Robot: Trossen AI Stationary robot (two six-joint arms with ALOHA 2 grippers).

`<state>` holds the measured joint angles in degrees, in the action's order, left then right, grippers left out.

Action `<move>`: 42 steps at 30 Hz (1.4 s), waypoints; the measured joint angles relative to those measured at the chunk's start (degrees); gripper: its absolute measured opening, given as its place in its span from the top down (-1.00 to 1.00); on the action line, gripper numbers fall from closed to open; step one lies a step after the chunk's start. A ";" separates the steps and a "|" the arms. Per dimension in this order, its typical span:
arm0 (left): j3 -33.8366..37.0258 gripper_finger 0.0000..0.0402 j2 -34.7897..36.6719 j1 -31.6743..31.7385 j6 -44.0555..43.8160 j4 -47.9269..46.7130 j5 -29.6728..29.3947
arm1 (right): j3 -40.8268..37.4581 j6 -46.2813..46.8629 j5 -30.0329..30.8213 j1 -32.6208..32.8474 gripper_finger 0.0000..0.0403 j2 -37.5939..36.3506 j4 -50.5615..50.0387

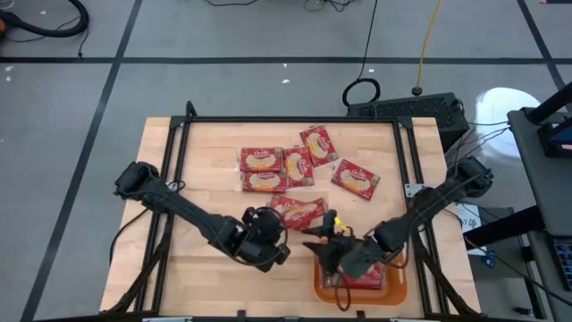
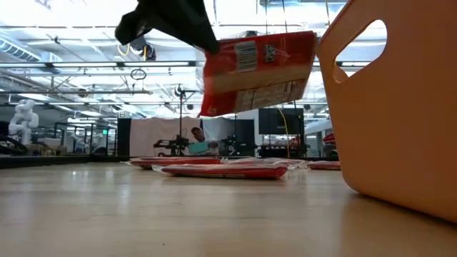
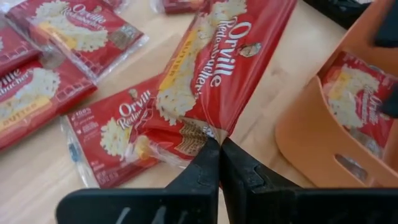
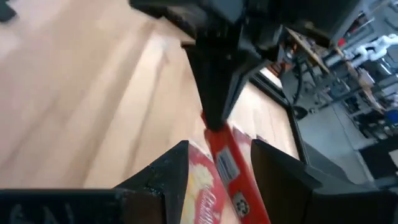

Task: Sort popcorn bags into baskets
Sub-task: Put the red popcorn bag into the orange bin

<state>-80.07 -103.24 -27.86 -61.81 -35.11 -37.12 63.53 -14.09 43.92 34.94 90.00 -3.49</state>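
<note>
My left gripper (image 3: 219, 148) is shut on a red popcorn bag (image 3: 217, 68), held above the table near the orange basket (image 1: 393, 293). In the low view the bag (image 2: 257, 71) hangs clear of the wood beside the basket's wall (image 2: 393, 121). My right gripper (image 4: 227, 165) is open, with one finger on either side of this bag's edge (image 4: 227, 168); no touch shows. More than one bag (image 3: 357, 93) lies inside the basket. Several more bags (image 1: 273, 168) lie flat on the table's far middle, and one (image 3: 118, 134) lies under the held one. My left gripper pinches the bag's crimped end edge (image 3: 214, 132) between its two fingers, which slant down at it from the table's left. The bag is lifted clear of the table and hangs tilted, its label face turned up toward the wrist camera.
A single bag (image 1: 356, 179) lies apart toward the far right. Dark frame rails (image 1: 179, 161) run along the table's left and right sides. A keyboard (image 1: 402, 109) sits beyond the far edge. Bare wood (image 1: 197, 277) lies at the near left.
</note>
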 joint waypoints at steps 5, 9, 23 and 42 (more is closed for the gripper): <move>0.00 0.98 0.00 0.31 1.11 -0.12 -0.01 | 0.10 -0.26 -2.25 -1.63 0.18 0.15 -0.15; 0.00 0.97 0.00 0.29 1.72 0.40 -0.01 | 0.10 -0.30 -2.28 -2.71 0.18 0.15 -0.21; -0.01 0.97 0.00 0.27 1.66 1.02 -0.01 | 0.06 -1.00 -8.28 -5.27 0.18 0.15 0.29; -0.02 0.99 0.02 0.38 1.96 1.09 -0.05 | 0.03 -9.07 -14.31 -10.27 0.18 0.15 -5.49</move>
<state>-80.09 -103.22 -27.49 -59.86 -34.02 -37.17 63.57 -23.17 29.61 24.67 90.15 -8.98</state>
